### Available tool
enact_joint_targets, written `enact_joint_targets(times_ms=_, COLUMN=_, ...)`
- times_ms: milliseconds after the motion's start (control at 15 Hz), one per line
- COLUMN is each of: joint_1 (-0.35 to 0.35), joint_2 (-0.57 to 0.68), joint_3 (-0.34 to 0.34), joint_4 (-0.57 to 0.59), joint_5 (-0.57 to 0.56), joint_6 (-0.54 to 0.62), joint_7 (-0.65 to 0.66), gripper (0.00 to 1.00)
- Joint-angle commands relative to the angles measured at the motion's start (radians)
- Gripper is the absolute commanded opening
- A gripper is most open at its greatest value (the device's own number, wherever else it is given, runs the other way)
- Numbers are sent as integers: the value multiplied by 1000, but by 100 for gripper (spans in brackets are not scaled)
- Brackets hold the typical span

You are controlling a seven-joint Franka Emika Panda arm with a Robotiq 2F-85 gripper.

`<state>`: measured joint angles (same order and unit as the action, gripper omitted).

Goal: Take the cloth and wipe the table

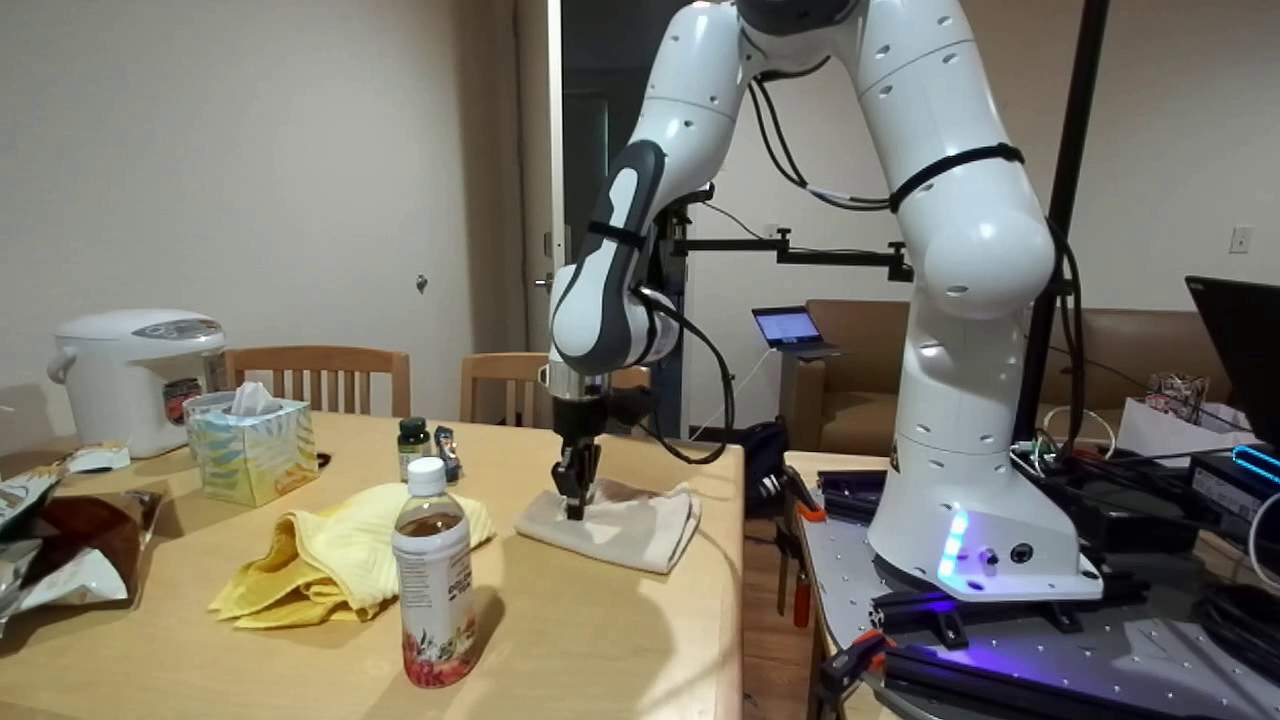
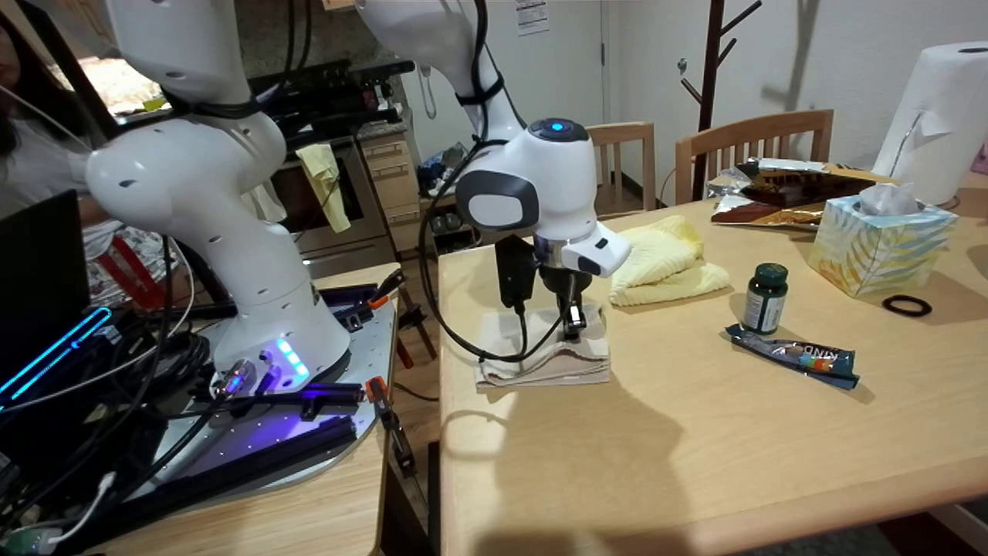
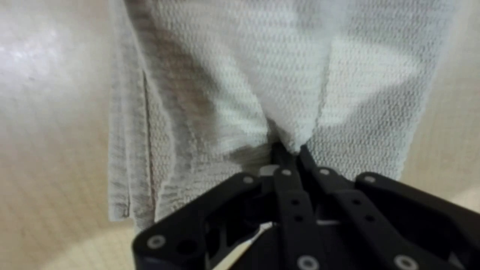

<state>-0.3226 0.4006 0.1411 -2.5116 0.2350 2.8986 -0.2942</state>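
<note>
"Where's the pale cloth [image 1: 630, 525]?"
"Folded on the table [image 1: 300, 680]; in an exterior view, near the edge at three o'clock."
"And the fingers [image 3: 288, 182]?"
"Clamped on a raised fold of it."
"Around it, same view?"
"From the pale cloth: yellow cloth [image 1: 350, 550] at nine, drink bottle [image 1: 435, 590] at eight, robot base [image 1: 985, 530] beyond that edge at three."

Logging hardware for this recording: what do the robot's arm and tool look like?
The arm is glossy white and rounded, with dark grey panels, black straps, black cables and a bluish light strip low down. The tool is black, with jointed bars and silvery screws.
</note>
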Motion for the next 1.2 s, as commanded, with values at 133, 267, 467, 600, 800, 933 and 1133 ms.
enact_joint_targets(times_ms=133, joint_1=-50, joint_2=62, joint_3=-104, joint_4=-40, joint_5=-5, joint_6=-35, joint_7=28, gripper=1)
enact_joint_targets(times_ms=267, joint_1=-72, joint_2=62, joint_3=-147, joint_4=-17, joint_5=-8, joint_6=-76, joint_7=12, gripper=1)
enact_joint_targets(times_ms=467, joint_1=-104, joint_2=80, joint_3=-189, joint_4=25, joint_5=3, joint_6=-140, joint_7=-7, gripper=1)
enact_joint_targets(times_ms=600, joint_1=-140, joint_2=90, joint_3=-187, joint_4=52, joint_5=30, joint_6=-172, joint_7=-49, gripper=1)
enact_joint_targets(times_ms=800, joint_1=-174, joint_2=110, joint_3=-167, joint_4=87, joint_5=73, joint_6=-199, joint_7=-113, gripper=1)
enact_joint_targets(times_ms=933, joint_1=-185, joint_2=123, joint_3=-151, joint_4=108, joint_5=105, joint_6=-222, joint_7=-160, gripper=1)
enact_joint_targets(times_ms=1133, joint_1=-197, joint_2=128, joint_3=-132, joint_4=127, joint_5=146, joint_6=-246, joint_7=-230, gripper=1)
